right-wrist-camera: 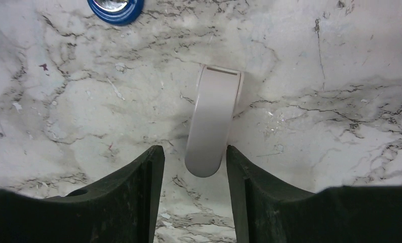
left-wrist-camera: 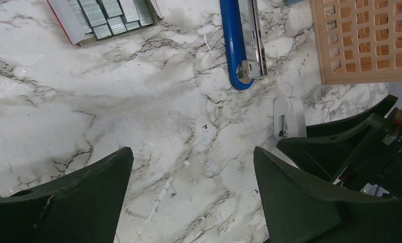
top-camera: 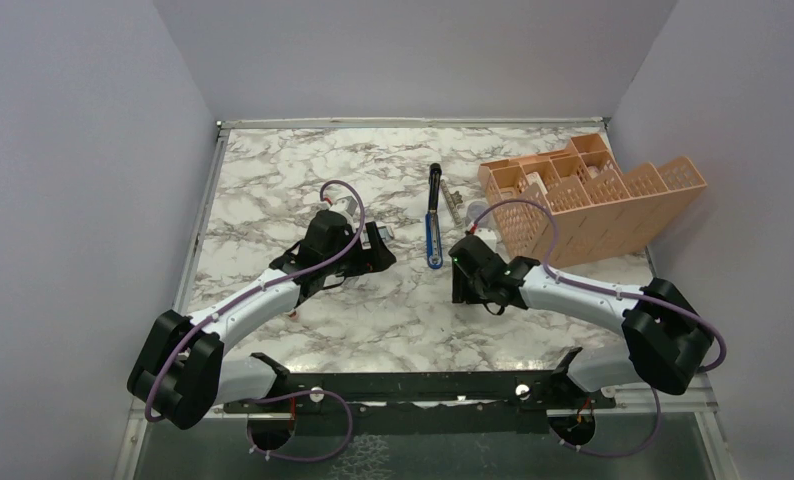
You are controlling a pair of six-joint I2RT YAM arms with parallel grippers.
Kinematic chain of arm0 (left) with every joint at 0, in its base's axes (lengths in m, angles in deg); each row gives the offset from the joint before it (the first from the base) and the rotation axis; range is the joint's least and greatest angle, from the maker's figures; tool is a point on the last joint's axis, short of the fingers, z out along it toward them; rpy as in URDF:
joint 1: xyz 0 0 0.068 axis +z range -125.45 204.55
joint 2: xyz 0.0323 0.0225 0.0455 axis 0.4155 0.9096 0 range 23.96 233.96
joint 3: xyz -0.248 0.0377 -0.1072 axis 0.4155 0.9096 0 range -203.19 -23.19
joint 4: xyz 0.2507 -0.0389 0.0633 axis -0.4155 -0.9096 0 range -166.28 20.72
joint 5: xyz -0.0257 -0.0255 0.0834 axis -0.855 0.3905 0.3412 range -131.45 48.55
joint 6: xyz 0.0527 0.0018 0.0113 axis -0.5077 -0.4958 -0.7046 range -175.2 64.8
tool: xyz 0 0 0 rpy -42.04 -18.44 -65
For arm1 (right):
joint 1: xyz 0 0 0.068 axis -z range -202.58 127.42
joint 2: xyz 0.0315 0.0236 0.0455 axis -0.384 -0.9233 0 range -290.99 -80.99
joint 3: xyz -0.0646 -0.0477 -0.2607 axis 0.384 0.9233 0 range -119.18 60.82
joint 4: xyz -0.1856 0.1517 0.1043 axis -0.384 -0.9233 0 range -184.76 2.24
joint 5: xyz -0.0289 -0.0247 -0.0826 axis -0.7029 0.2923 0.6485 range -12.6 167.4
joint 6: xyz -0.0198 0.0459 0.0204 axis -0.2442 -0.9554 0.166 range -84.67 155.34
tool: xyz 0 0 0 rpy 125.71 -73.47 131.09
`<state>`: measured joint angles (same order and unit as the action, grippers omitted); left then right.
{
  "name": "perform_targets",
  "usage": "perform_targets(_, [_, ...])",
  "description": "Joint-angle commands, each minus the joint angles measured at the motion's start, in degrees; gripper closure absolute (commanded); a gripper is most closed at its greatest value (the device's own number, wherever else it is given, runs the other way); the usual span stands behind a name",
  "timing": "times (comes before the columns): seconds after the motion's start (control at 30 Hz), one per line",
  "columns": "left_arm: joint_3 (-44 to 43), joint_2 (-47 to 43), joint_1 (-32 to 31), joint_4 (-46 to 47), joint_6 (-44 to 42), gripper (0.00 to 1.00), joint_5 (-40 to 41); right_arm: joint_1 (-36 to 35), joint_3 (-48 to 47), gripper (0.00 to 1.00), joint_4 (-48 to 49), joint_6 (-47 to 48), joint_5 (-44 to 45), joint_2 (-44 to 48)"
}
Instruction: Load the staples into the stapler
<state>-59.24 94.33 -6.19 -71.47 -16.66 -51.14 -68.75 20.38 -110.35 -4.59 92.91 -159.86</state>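
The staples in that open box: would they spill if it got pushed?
Probably yes. The staples lie as separate strips in an uncovered box, so a tilt could spill them. The strips look thin, so they are likely light, and a hard pinch may snap them.

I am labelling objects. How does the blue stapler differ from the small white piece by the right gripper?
Colour: the stapler is blue and shiny metal; the white piece is plain white. Size: the stapler is much longer than the white piece. Place: the white piece's rounded end sits between the open fingers of the right gripper; the stapler lies beyond it, ungripped. Both lie flat on the table.
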Motion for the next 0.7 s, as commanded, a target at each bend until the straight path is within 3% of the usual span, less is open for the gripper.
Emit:
perform_targets(0.0, [0.49,-0.32,0.24,1.58,0.55,0.11,-1.60,-0.31,-3.34,0.49,-2.83,-2.16,3.68,0.13])
perform_targets(0.33, [1.10,0.11,0.24,1.98,1.42,0.11,-2.20,-0.27,-6.11,0.60,-7.37,-3.67,6.92,-5.41])
perform_targets(0.47, [1.16,0.23,0.24,2.02,1.60,0.11,-2.41,-0.32,-6.70,0.74,-7.98,-3.62,6.99,-4.43])
perform_targets(0.57, [1.46,0.14,0.24,2.01,2.06,0.11,-2.56,-0.32,-6.85,0.82,-5.89,-1.58,4.70,-1.65])
perform_targets(0.67, [2.68,0.03,0.24,3.81,3.84,0.11,-2.64,-0.32,-7.54,0.84,-3.17,0.17,-0.25,0.87])
